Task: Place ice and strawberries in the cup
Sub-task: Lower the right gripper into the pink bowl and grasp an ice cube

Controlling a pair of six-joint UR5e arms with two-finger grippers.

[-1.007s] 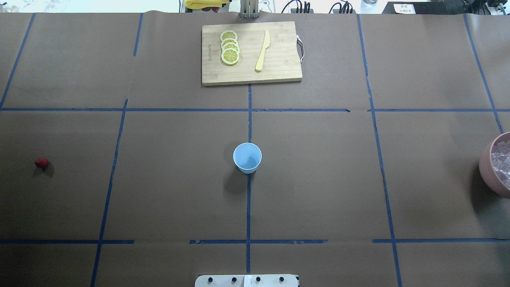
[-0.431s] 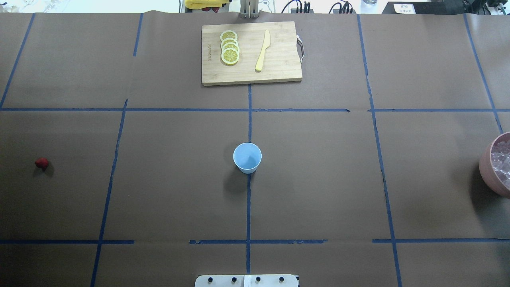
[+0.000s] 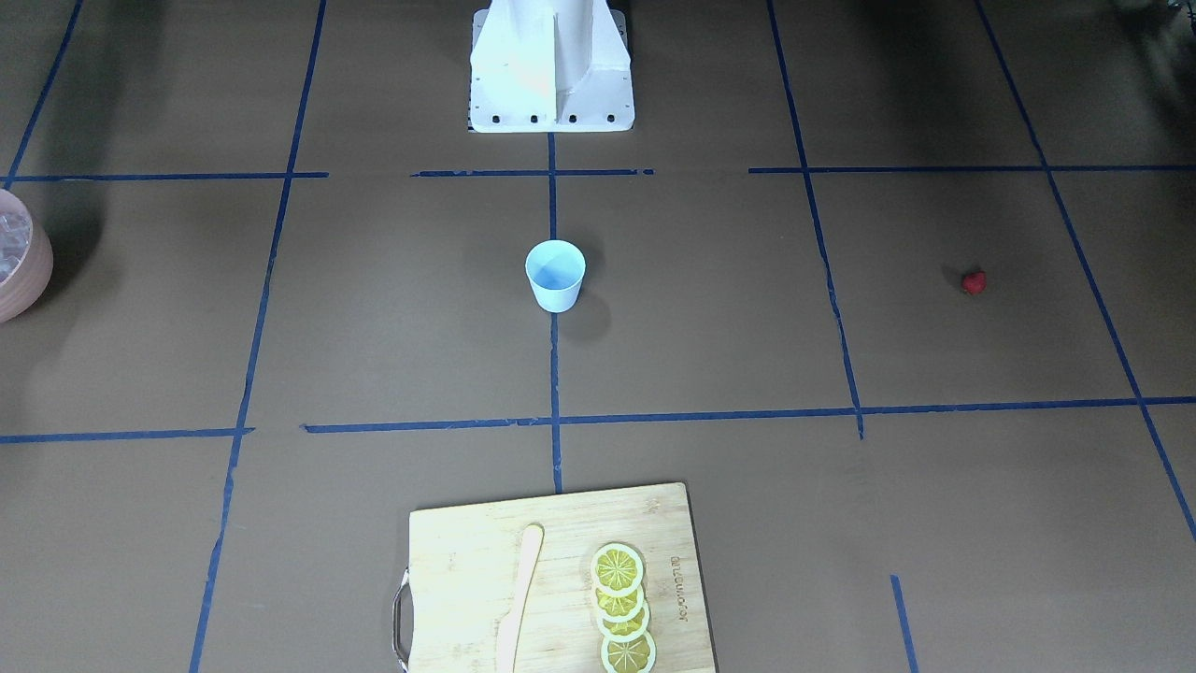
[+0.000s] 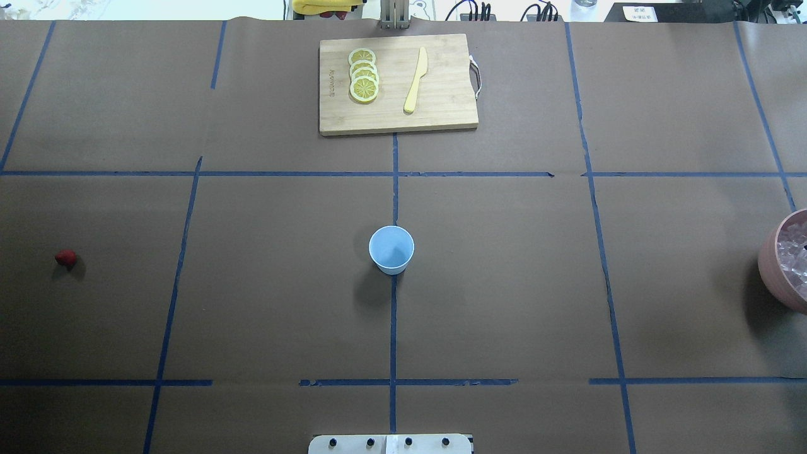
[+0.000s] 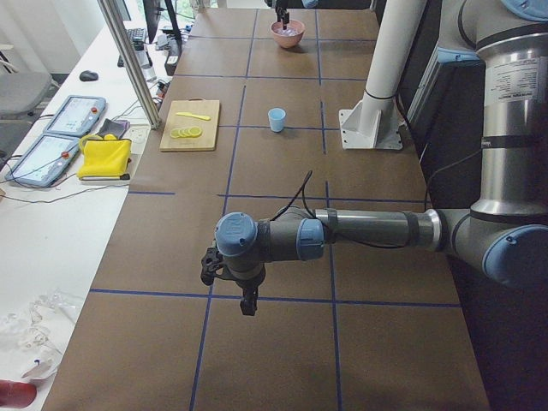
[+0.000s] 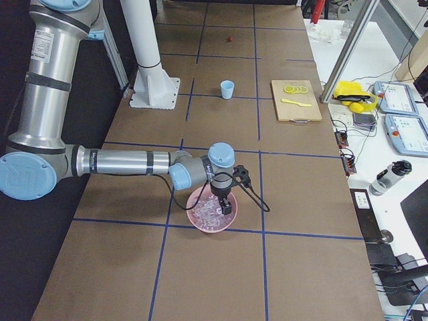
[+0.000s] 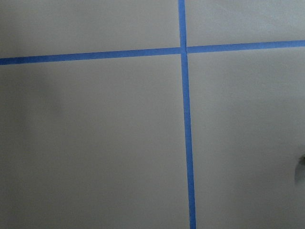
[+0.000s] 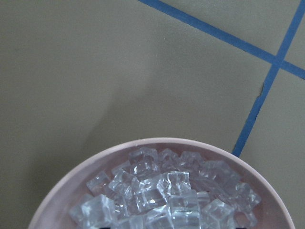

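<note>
Centrally, cup (image 4: 391, 249) upright, ice (image 8: 157, 191) in bowl (image 8: 57, 195)

The cup (image 4: 391, 249) was pale blue, the strawberry (image 4: 65, 257) red, the ice (image 8: 162, 191) clear, the bowl (image 4: 770, 271) pink, the table (image 4: 504, 284) brown, blue-gridded.

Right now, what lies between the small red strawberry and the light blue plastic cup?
Overhead view: between strawberry and cup, only bare table crossed by blue tape.

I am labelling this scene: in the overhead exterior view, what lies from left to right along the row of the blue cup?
strawberry → cup → pink bowl, with the ice in it
</note>
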